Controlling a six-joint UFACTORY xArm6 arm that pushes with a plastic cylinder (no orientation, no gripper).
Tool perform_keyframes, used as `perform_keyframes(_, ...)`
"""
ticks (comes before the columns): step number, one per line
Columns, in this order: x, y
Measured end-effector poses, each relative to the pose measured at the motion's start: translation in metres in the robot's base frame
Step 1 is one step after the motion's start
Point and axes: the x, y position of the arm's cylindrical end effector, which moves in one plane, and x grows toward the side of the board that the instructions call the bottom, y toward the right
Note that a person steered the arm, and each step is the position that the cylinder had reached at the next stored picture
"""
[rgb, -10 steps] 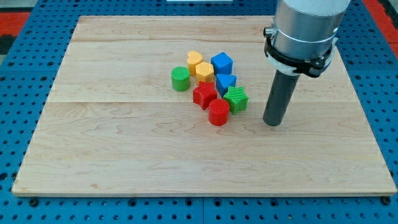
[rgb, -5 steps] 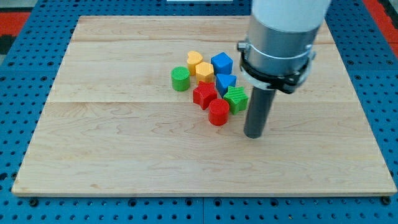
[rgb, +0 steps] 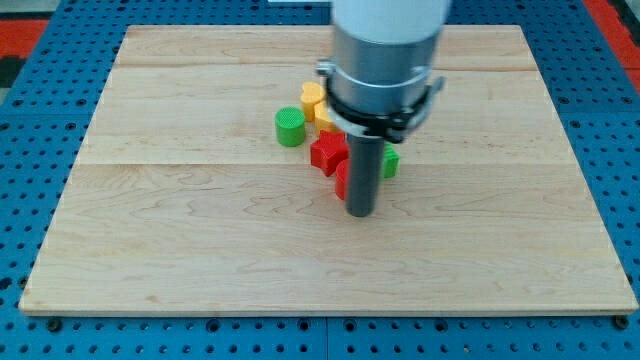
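The arm (rgb: 385, 45) ends in a wide, pale grey cylindrical housing. A black clamp ring (rgb: 378, 110) encircles its base. Below it extends a straight dark grey rod to my tip (rgb: 360, 213).

**Blocks clustered on the wooden tabletop**

A pale wooden tabletop (rgb: 180, 230) lay on a blue pegboard (rgb: 30, 150). On it sat a green cylinder (rgb: 289, 127), a yellow block (rgb: 312, 97), a red block (rgb: 326, 153) and a partly hidden green block (rgb: 389, 163), close together.
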Motion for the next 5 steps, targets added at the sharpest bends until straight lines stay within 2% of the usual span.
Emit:
perform_keyframes(1,-0.026,-0.003)
perform_keyframes(4,-0.032,0.021)
perform_keyframes(5,-0.045,0.018)
